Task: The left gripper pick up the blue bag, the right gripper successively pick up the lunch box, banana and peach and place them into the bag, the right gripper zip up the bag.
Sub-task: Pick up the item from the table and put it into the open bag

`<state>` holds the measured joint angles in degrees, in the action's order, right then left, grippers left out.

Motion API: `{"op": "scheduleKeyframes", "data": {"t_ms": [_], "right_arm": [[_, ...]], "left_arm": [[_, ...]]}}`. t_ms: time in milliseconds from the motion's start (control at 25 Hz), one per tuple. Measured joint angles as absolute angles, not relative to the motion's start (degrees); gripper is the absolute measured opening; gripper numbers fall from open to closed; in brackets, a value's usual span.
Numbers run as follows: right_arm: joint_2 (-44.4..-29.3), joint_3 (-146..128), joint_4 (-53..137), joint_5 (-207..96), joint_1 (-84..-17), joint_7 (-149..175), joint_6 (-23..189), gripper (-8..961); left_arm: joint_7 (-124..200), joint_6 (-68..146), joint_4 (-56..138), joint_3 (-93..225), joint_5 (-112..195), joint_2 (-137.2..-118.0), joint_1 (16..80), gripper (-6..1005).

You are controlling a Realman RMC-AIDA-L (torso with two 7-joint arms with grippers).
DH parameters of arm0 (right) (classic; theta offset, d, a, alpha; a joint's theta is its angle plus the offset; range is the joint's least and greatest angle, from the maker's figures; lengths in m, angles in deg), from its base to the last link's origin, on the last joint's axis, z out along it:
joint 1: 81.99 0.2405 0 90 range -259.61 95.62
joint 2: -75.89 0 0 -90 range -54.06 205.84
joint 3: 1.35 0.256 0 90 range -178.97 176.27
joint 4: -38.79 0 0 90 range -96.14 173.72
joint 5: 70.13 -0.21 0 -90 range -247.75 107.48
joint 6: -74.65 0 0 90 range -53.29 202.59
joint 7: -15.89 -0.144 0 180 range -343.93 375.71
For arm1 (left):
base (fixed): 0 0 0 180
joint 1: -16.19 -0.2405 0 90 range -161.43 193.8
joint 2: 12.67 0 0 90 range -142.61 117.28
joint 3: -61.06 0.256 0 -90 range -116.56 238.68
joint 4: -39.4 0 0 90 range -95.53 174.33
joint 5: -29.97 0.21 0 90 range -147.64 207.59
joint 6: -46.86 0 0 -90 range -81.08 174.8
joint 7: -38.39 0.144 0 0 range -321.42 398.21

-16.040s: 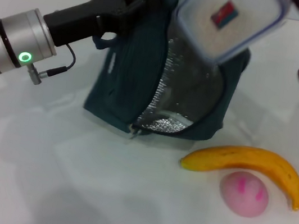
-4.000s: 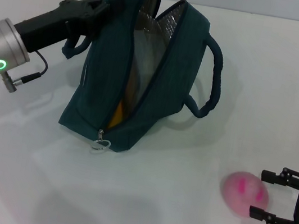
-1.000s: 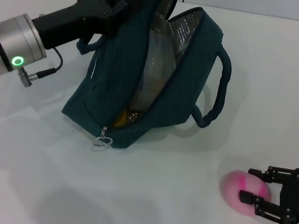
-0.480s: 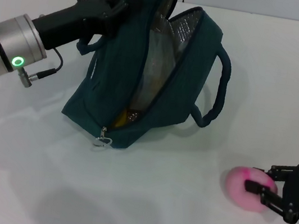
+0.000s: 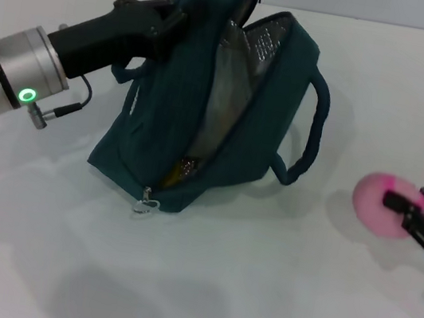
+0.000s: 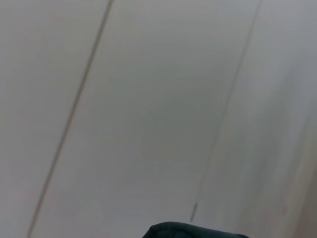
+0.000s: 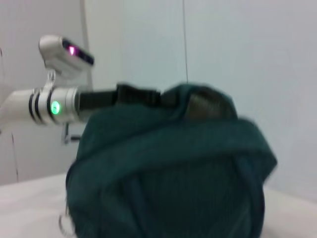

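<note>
Since half a second before, the peach (image 5: pixel 380 203) had been lifted off the table and carried up-right, clamped in the right gripper (image 5: pixel 407 211). The blue bag (image 5: pixel 219 112) was held upright at its top edge by the left gripper (image 5: pixel 165 24), jaws closed on fabric. The smooth, rounded peach could be squeezed out, pinched only at its side. Soft cloth, crinkled foil lining.

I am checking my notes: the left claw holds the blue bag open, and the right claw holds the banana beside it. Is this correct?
Not quite. In the head view the right claw holds the peach, not the banana, which is already inside the blue bag. The left claw does hold the bag open.
</note>
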<state>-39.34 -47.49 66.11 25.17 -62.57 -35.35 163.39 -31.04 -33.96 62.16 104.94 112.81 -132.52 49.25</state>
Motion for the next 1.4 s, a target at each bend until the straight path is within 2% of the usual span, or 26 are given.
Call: {"op": "scheduleKeyframes", "data": {"t_ms": [360, 760, 960, 1280, 1400], "right_arm": [[-40.00, -48.2, 65.8, 8.6, -58.2, -35.8, 171.0, 134], [-39.51, -62.7, 69.6, 6.9, -45.5, -52.1, 165.5, 142], [-39.57, -74.6, 77.5, 9.6, -45.1, -59.3, 156.1, 150], [-39.77, -76.5, 79.3, 10.4, -45.4, -61.7, 153.6, 163], [-39.93, -76.3, 80.0, 10.2, -46.2, -61.3, 153.4, 318]], "left_arm": [[-30.0, -41.1, 62.6, 105.4, 112.5, -132.45, 49.2, 40], [-29.6, -41.2, 62.4, 105.4, 112.1, -132.40, 49.8, 40], [-29.4, -41.1, 62.3, 105.3, 111.8, -132.42, 49.8, 40], [-29.3, -39.9, 62.2, 105.4, 111.6, -132.38, 49.9, 40], [-28.8, -39.7, 62.2, 105.4, 111.6, -132.41, 49.9, 40]]}}
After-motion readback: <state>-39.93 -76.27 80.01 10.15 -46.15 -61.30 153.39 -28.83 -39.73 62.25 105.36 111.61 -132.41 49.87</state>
